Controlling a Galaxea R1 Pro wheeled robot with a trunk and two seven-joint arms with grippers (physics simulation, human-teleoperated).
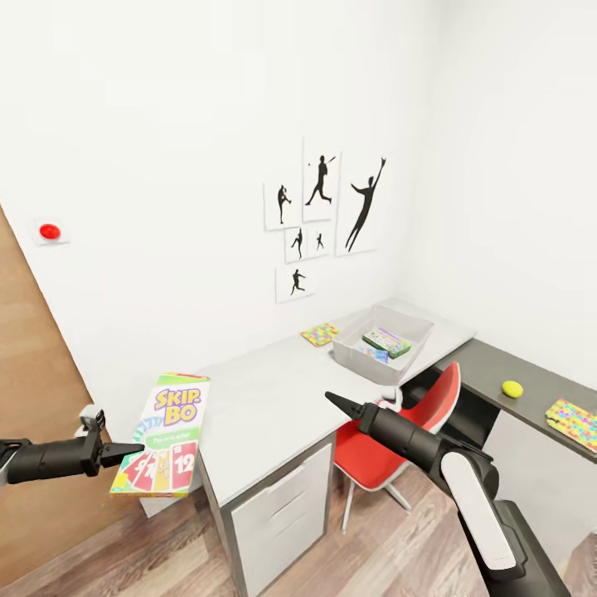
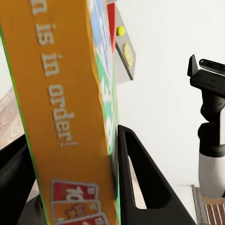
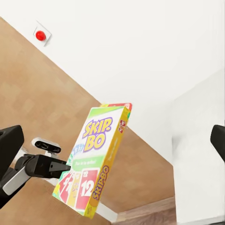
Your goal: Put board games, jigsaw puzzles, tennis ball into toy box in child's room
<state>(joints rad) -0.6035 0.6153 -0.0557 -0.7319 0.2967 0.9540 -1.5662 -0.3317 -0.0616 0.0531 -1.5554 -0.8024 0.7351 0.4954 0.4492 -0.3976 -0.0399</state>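
beyond the bench's (image 1: 274, 390) near corner, the left tool (image 1: 124, 452) clenched the skip-bo box (image 1: 162, 438), long axis pointing away; the toy box (image 1: 383, 342) lay far right, nearer the empty, parted right tool (image 1: 338, 404).

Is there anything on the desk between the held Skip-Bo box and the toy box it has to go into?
Nothing visible blocks it. The left gripper holds the Skip-Bo box off the desk's near end, and the light grey top is bare up to the toy box. One jigsaw puzzle lies beside that path, against the wall.
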